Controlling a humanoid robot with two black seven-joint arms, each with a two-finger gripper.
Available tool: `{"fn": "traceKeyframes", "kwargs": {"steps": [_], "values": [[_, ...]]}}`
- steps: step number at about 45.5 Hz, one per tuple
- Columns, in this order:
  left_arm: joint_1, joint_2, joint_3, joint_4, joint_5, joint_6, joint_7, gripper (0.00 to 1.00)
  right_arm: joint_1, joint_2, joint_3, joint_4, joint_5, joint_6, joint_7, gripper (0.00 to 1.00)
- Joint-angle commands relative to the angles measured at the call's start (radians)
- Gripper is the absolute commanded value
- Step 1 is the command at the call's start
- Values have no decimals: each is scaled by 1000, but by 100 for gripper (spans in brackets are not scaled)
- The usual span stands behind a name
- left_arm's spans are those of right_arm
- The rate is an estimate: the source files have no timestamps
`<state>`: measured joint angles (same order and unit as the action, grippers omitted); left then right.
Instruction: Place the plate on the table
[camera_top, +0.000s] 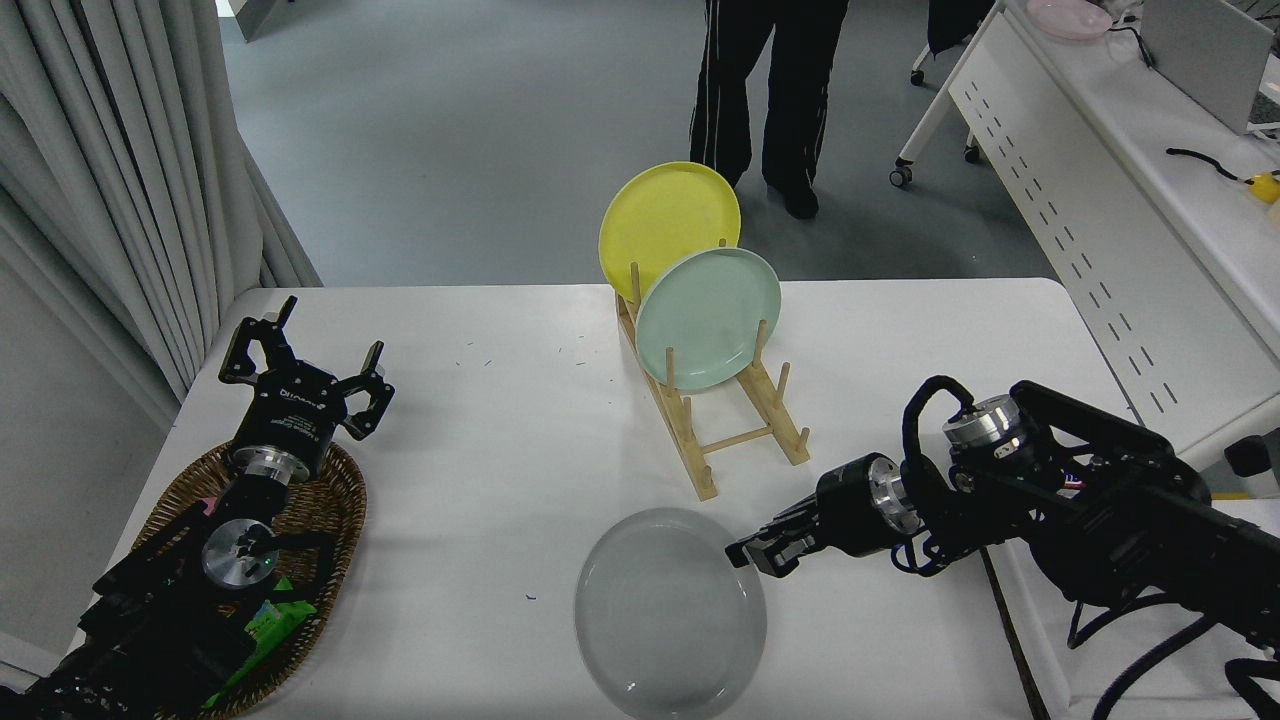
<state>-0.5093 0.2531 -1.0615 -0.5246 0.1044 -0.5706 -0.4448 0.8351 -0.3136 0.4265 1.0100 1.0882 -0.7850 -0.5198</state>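
The light grey plate (668, 612) lies nearly flat, low over the white table (500, 420) near its front edge. My right gripper (756, 556) reaches in from the right and is shut on the plate's upper right rim. I cannot tell whether the plate rests fully on the tabletop. My left gripper (305, 372) is parked open at the lower left, above a wicker basket.
A wooden dish rack (740, 425) stands behind the grey plate and holds a yellow plate (668, 222) and a mint green plate (708, 318). The wicker basket (335, 500) sits at the left edge. A person's legs (765, 90) stand beyond the table. A long white desk (1090, 170) runs along the right.
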Motion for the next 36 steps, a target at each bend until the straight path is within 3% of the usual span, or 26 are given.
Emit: {"fn": "traceKeyframes", "kwargs": {"steps": [1,36], "values": [[0,0,0,0,0,0,0,100,-8,96,38,-128,-30,0,3,0],[0,0,0,0,0,0,0,100,-33,157,38,-223,-119,0,1,0]]}}
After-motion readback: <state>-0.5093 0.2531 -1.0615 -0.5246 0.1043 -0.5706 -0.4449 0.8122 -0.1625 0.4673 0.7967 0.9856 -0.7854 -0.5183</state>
